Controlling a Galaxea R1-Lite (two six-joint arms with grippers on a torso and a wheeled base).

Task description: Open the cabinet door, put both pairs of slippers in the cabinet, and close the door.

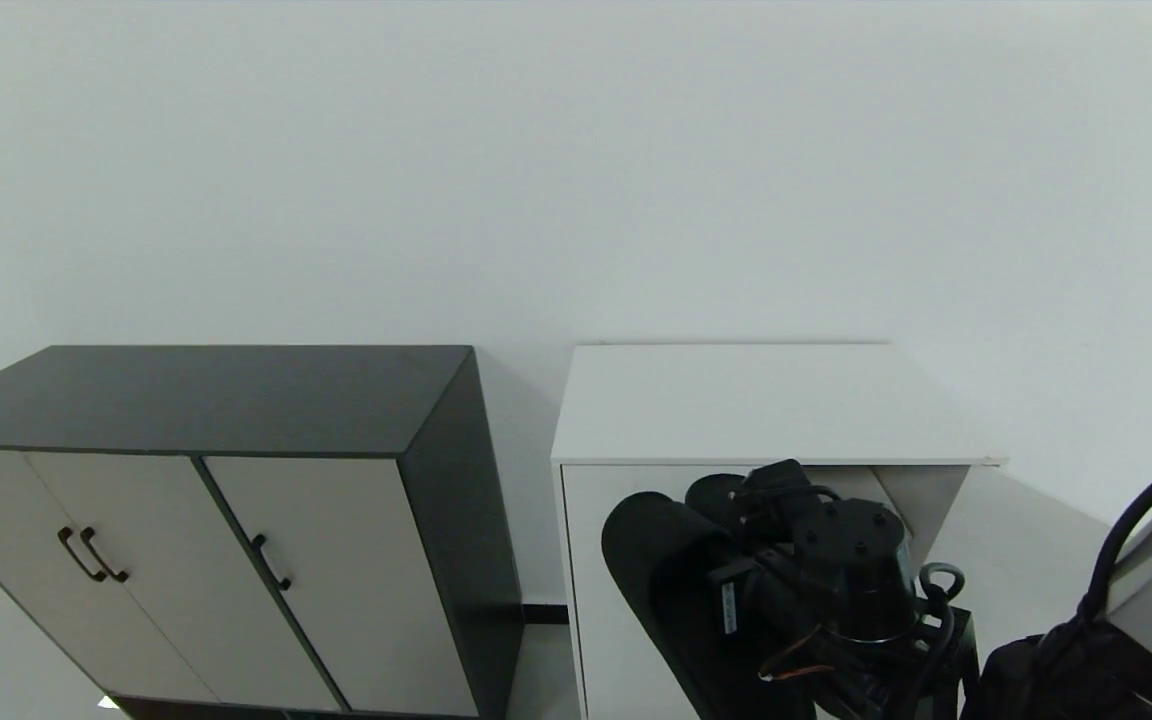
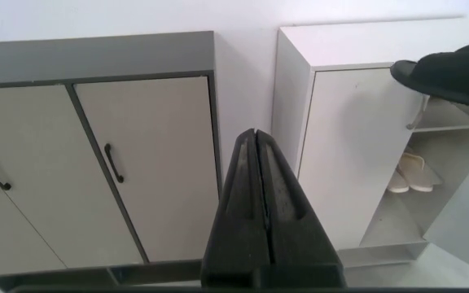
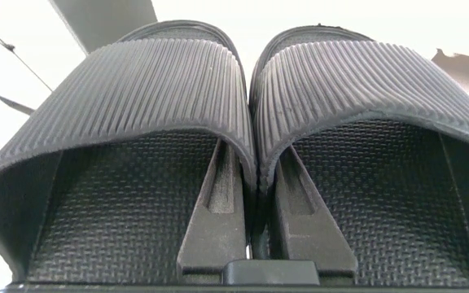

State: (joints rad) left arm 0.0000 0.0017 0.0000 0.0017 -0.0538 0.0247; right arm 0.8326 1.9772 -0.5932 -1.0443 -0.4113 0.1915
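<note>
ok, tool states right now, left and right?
left tool: shut, holding nothing.
right tool: shut on the pair of black ribbed rubber slippers, one finger inside each.

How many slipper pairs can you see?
2. Black pair clamped in the right gripper, before the white cabinet; white pair inside it. Others may be hidden.

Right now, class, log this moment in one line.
right tool: shut on black slippers | left tool: shut, empty | white cabinet: open | white slippers: inside
</note>
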